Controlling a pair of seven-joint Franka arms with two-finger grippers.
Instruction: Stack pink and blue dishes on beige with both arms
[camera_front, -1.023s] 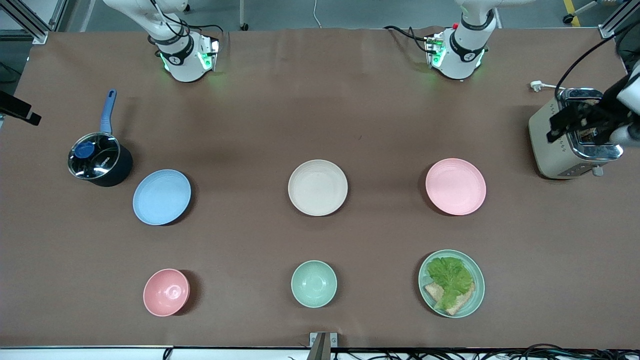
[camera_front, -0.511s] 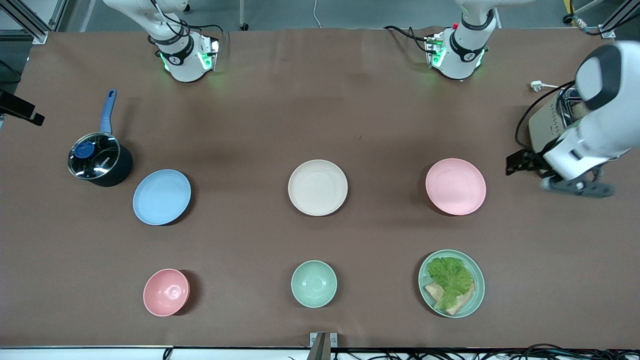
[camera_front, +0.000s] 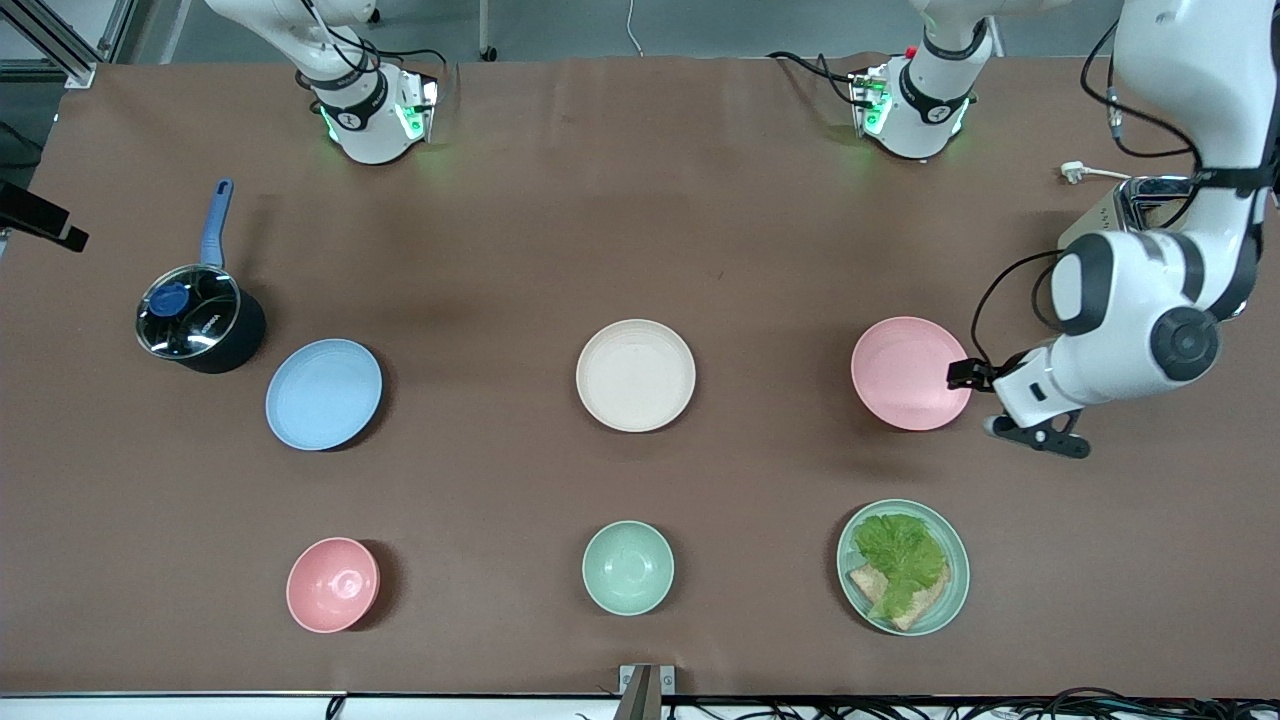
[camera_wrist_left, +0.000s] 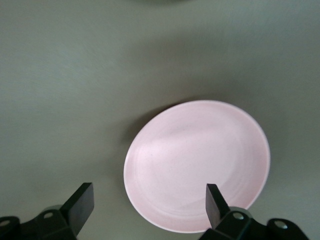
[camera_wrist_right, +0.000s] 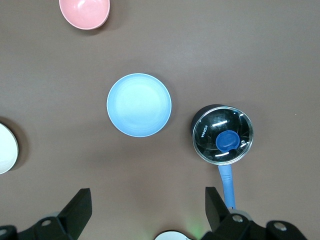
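Observation:
The pale pink plate lies toward the left arm's end of the table, the cream-beige plate in the middle, and the light blue plate toward the right arm's end. My left gripper hovers low at the pink plate's rim, open; in the left wrist view the pink plate shows between and ahead of the gripper's spread fingers. My right gripper is partly in the front view, at its left edge; it hangs open high over the table near its base, looking down on the blue plate.
A blue-handled saucepan stands beside the blue plate. Nearer the camera are a pink bowl, a green bowl and a green plate with lettuce and bread. A toaster is partly hidden by the left arm.
The left arm has swung from over the toaster down to the pink plate's rim. The plates and the right arm have not moved.

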